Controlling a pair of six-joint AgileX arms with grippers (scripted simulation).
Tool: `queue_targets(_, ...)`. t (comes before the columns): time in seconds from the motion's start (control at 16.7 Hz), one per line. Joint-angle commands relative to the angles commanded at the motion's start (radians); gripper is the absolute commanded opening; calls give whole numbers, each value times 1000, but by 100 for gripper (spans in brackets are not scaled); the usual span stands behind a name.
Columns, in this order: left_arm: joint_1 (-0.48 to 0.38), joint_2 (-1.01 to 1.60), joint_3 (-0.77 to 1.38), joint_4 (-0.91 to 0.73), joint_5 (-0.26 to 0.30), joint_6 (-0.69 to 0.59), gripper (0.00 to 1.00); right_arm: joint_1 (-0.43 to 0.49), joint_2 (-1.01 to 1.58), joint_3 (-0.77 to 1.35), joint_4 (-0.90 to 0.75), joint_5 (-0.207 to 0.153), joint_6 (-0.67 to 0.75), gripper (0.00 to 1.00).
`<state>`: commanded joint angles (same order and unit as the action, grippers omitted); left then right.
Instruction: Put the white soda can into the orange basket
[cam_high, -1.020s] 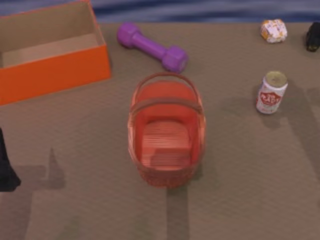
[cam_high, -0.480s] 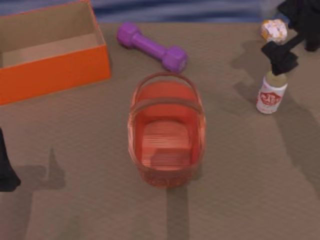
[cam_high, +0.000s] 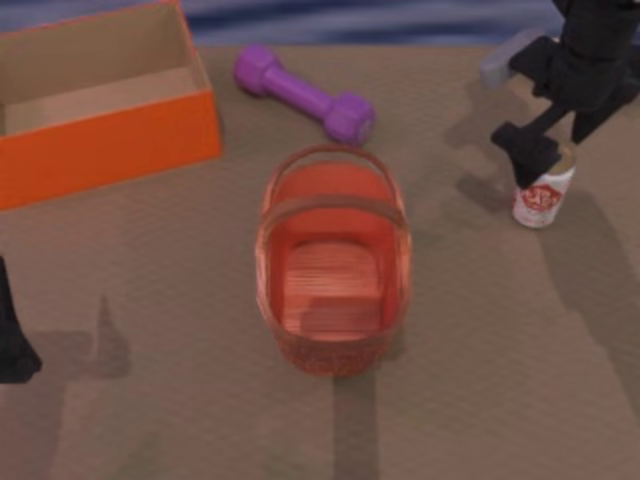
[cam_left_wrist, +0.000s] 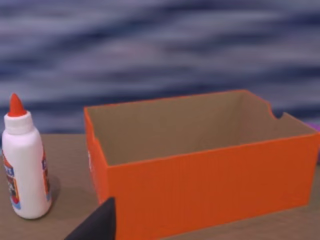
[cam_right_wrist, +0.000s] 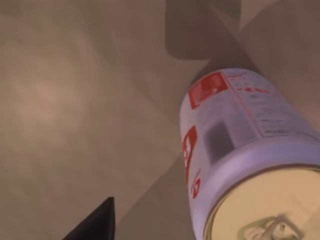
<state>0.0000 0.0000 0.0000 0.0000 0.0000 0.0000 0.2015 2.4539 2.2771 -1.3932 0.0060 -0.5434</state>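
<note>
The white soda can (cam_high: 541, 200) stands upright on the table at approx. 3 o'clock from the orange basket (cam_high: 332, 262), well apart from it. Its long axis is vertical and the pale tan top points up, red label to the side.

Half a sec. ago the right gripper (cam_high: 548, 152) was just above the can's top; now it has come lower and its dark finger (cam_high: 525, 150) is beside the can's upper part. A full sec. ago this arm was barely in the picture. So I judge the grasp is near but not done; the can did not move.

The jaws look spread around the can, not pinching it yet.

The left arm (cam_high: 12, 335) is parked at the basket's 9 o'clock, near the table edge; whether its fingers are open, I cannot tell. The basket is empty.
</note>
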Motion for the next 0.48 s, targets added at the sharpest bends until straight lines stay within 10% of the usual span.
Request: queue_targets(0.48, 0, 0, 0, 0, 0, 0, 100, 0, 3, -104, 108, 0, 0, 100)
